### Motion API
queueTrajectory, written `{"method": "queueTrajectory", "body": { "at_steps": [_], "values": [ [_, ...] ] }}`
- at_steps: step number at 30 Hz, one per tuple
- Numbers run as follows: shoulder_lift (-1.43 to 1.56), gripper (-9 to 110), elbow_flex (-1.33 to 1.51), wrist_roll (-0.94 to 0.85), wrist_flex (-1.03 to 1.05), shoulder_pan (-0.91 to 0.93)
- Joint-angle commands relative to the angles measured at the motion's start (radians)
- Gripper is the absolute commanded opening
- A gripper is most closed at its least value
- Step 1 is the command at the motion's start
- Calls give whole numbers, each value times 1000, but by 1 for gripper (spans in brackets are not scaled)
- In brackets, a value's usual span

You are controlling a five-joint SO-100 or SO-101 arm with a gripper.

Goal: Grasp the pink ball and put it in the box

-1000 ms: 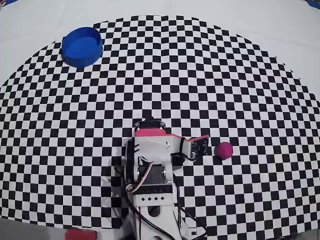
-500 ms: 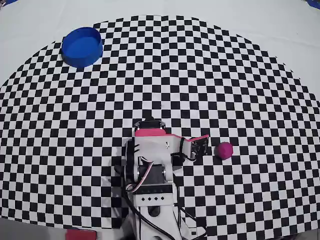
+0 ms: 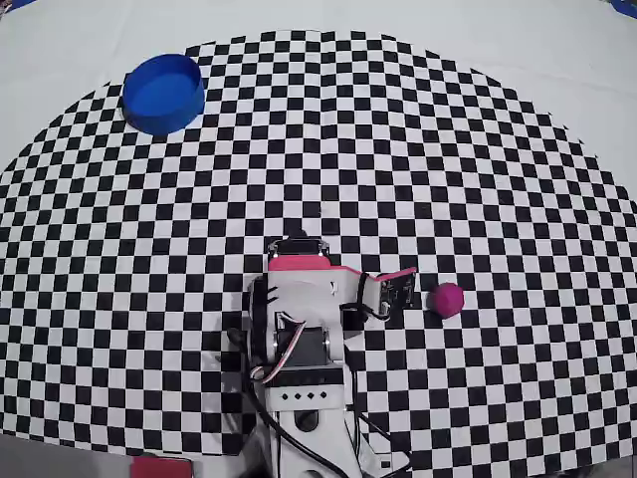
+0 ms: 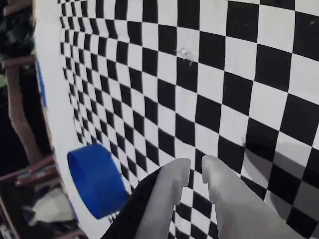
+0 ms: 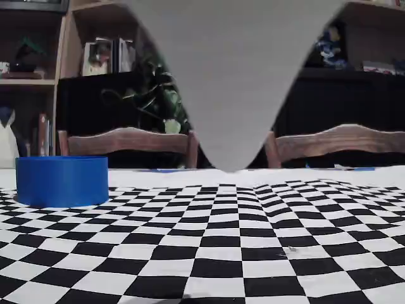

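Observation:
The pink ball (image 3: 447, 299) lies on the checkered mat, right of the arm in the overhead view. It does not show in the wrist or fixed views. The blue round box (image 3: 162, 93) stands at the mat's far left edge; it also shows in the wrist view (image 4: 94, 181) and the fixed view (image 5: 61, 180). My gripper (image 3: 403, 291) is folded low over the mat, a short way left of the ball and not touching it. In the wrist view the gripper (image 4: 196, 167) has its two pale fingers nearly together with a slim gap and nothing between them.
The black-and-white checkered mat (image 3: 398, 149) lies on a white table. The arm's base and cables (image 3: 299, 398) are at the near edge. In the fixed view a large blurred grey shape (image 5: 234, 76) hangs from the top; wooden chairs (image 5: 130, 142) and shelves stand behind the table.

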Motion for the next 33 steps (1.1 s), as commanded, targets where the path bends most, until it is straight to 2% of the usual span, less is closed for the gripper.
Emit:
{"method": "queueTrajectory", "body": {
  "at_steps": [1, 9, 20, 33],
  "values": [
    [-11, 7, 6, -5, -64, 11],
    [-37, 17, 5, -5, -259, 12],
    [-72, 18, 2, -6, -551, 31],
    [-71, 18, -2, -8, -644, 43]
  ]
}}
